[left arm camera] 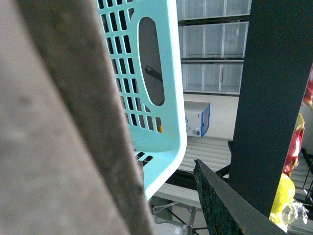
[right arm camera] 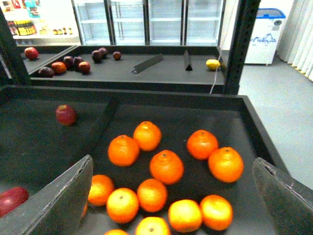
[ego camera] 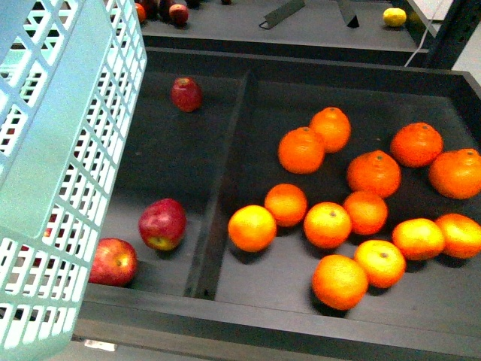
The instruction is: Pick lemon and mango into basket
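Note:
The turquoise slotted basket point(ego camera: 56, 173) hangs tilted at the left of the front view, above the left compartment. Seen from the left wrist, its wall point(left arm camera: 146, 83) fills the upper middle. The brown handle point(left arm camera: 54, 147) runs blurred close to the lens, and my left gripper point(left arm camera: 166, 196) is shut on it. One dark finger point(left arm camera: 220, 205) shows. A small yellow lemon point(ego camera: 394, 16) lies on the far shelf, also in the right wrist view point(right arm camera: 212, 63). My right gripper point(right arm camera: 173, 196) stands open above the oranges, holding nothing. The mango is out of view.
Several oranges point(ego camera: 328, 224) fill the right compartment of the dark bin, behind its front rim point(ego camera: 301, 320). Three red apples point(ego camera: 161, 223) lie left of the divider point(ego camera: 218, 203). A dark upright post point(right arm camera: 239, 44) stands at the bin's far right. Dark-red fruits point(right arm camera: 73, 64) sit on the far shelf.

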### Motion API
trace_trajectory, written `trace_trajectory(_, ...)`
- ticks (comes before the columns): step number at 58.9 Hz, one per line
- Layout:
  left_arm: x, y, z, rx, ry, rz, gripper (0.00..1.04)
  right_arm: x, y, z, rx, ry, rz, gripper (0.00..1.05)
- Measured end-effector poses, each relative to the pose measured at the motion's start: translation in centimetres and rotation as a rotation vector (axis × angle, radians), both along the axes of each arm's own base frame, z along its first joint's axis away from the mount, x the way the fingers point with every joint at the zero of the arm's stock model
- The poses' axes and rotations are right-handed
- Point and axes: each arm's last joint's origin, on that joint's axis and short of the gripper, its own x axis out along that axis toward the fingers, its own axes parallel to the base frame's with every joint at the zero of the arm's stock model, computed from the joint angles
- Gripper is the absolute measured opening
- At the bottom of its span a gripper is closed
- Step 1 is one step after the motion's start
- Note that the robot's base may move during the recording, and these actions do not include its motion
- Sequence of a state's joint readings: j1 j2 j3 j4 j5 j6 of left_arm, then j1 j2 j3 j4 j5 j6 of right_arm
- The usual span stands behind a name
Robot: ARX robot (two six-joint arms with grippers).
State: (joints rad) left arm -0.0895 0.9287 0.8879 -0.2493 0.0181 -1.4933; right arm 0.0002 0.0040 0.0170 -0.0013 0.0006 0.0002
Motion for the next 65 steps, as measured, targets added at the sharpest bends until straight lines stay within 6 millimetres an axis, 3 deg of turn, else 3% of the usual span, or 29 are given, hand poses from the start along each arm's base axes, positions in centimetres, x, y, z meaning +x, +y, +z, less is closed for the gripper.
trace_trajectory(65, -0.02, 0.04, 0.02, 0.004, -0.001, 0.007, 0.29, 0.00, 0.00, 0.00, 0.000, 0.000, 0.000, 0.96)
